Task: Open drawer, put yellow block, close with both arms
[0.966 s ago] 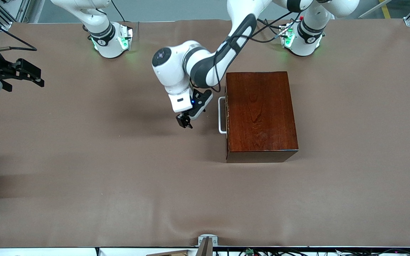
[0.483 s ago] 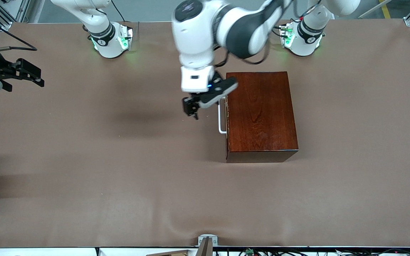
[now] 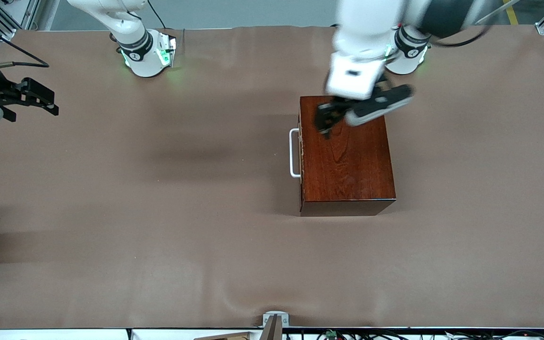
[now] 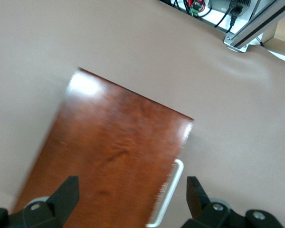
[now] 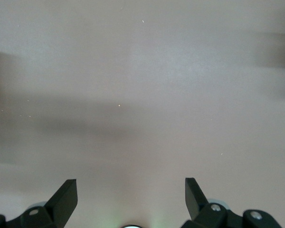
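Since the earlier frames the left gripper (image 3: 327, 123) has swung from the bare table beside the handle (image 3: 293, 153) to over the box (image 3: 347, 160), fingers (image 4: 66, 192) spread apart, holding nothing; the drawer (image 3: 301, 156) sits shut, its front facing the right arm's end, the box's long axis running toward the front camera; no yellow block shows anywhere; the right gripper (image 3: 40, 101) waits over that table end, jaws wide, arm mostly cut off.
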Controlling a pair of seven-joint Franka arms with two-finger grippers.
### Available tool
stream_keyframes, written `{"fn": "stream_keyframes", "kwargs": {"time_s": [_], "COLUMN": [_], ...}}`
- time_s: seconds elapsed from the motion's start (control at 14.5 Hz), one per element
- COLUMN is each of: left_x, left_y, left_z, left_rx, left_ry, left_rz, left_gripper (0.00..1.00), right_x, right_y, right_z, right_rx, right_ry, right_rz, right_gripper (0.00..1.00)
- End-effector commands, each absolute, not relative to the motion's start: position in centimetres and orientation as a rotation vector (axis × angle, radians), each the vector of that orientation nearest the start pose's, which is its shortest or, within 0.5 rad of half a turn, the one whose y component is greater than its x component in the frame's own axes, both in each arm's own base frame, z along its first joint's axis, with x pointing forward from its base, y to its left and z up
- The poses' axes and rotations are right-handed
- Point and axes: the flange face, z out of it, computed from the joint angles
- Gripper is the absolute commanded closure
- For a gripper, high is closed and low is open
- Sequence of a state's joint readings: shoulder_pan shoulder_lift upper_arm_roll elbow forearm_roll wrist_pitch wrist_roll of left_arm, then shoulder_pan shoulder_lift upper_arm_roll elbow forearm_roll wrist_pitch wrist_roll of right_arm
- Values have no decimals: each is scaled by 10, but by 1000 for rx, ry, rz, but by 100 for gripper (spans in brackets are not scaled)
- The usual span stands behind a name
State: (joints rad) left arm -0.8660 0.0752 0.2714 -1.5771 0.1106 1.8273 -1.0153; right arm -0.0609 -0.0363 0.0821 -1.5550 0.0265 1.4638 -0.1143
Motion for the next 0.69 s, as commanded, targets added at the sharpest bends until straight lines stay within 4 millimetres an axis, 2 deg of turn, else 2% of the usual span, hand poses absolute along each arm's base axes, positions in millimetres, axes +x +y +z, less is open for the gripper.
{"fn": "stream_keyframes", "kwargs": {"time_s": [0.0, 0.21, 0.41, 0.48, 0.62], "left_x": [483, 494, 501, 504, 509], "left_y": [-274, -220, -165, -153, -132], "left_z": [619, 627, 647, 659, 668], "left_rx": [-3142, -3107, -3117, -3129, -3141], "left_ry": [-510, -453, -467, -416, -355], "left_rz": [-325, -241, -251, -277, -272], "left_gripper": [0, 0, 0, 0, 0], "right_x": [527, 526, 526, 526, 526], "right_y": [14, 14, 13, 13, 13], "right_z": [648, 648, 648, 648, 648], "right_rx": [-3108, -3108, -3108, -3108, -3108], "right_ry": [-232, -232, -230, -230, -230], "right_rz": [72, 75, 77, 77, 77], "right_gripper": [0, 0, 0, 0, 0]}}
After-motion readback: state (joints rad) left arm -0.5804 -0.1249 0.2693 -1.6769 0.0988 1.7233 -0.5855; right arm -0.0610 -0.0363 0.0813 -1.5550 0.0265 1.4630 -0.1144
